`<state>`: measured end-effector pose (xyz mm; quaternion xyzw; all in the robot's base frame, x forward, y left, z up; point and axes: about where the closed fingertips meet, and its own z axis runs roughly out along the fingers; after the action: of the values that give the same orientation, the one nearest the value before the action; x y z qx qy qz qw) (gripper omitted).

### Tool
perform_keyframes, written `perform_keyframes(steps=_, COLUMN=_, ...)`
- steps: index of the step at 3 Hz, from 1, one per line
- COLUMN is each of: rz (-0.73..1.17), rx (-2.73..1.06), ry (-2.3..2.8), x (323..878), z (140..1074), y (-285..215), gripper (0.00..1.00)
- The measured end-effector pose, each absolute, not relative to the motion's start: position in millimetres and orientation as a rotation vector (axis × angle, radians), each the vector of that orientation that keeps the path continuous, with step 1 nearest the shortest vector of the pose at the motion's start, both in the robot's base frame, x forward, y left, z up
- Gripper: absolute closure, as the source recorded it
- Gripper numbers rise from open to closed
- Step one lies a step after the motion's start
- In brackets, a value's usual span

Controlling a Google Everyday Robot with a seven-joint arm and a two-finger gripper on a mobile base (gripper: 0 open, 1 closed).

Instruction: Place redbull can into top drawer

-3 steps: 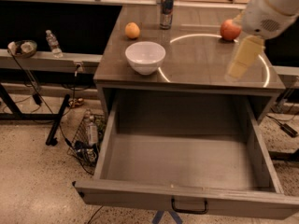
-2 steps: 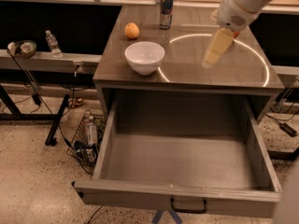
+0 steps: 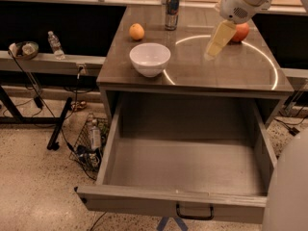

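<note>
The redbull can point(image 3: 172, 5) stands upright at the back edge of the table top, silver and blue. My gripper point(image 3: 217, 41), pale yellow, hangs over the middle right of the table top, in front of and to the right of the can, well apart from it and holding nothing. The top drawer point(image 3: 187, 165) is pulled wide open below the table top. It is grey, with nothing in it, and has a small black handle point(image 3: 194, 212) on its front panel.
A white bowl point(image 3: 149, 58) sits near the table's front left, an orange point(image 3: 136, 31) behind it. A red apple point(image 3: 241, 32) lies just right of my gripper. A water bottle point(image 3: 56, 44) stands on a left shelf. Cables and a wire basket point(image 3: 91, 143) lie on the floor at left.
My gripper has moved left across the table top, from its right side toward the middle, uncovering the red apple. The can, bowl and drawer have not moved.
</note>
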<state>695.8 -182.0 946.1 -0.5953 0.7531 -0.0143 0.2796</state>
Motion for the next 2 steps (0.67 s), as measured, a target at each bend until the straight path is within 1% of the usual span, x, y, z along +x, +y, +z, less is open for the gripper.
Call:
perform_keyframes(steps=1, rz=-0.009, rx=-1.503, ry=2.019, x=711, z=943, y=-176, gripper=0.0)
perform_keyframes(steps=2, rz=0.049, rx=-1.355, ry=1.996, x=751, z=939, y=-156, gripper=0.0)
